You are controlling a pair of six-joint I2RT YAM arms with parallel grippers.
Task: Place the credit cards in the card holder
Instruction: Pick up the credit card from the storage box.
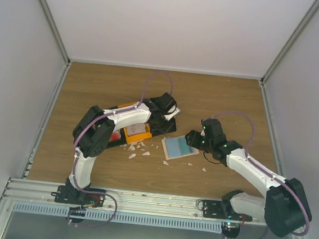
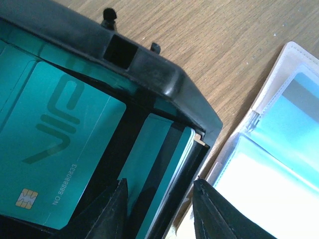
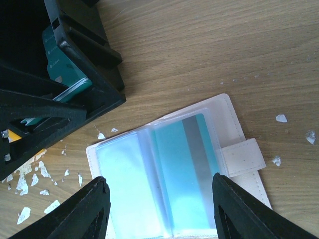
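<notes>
The card holder [image 1: 179, 148] lies open flat on the table, with a teal credit card [image 3: 184, 164] inside one of its clear sleeves and its tab [image 3: 243, 157] to one side. More teal credit cards [image 2: 162, 164] stand on edge in a corner of a black bin [image 2: 149, 69], beside a flat teal VIP card [image 2: 55, 149]. My left gripper [image 2: 159, 181] [image 1: 168, 112] is open. One finger is inside the bin by the upright cards, the other outside the bin wall. My right gripper [image 3: 159, 179] [image 1: 193, 138] hovers open over the holder, touching nothing.
The black bin is joined to an orange bin [image 1: 137, 133] and another black one [image 1: 106, 137]. White scraps [image 1: 137, 150] lie scattered in front of the bins and near the holder. The holder's edge [image 2: 279, 149] lies a little apart from the bin corner.
</notes>
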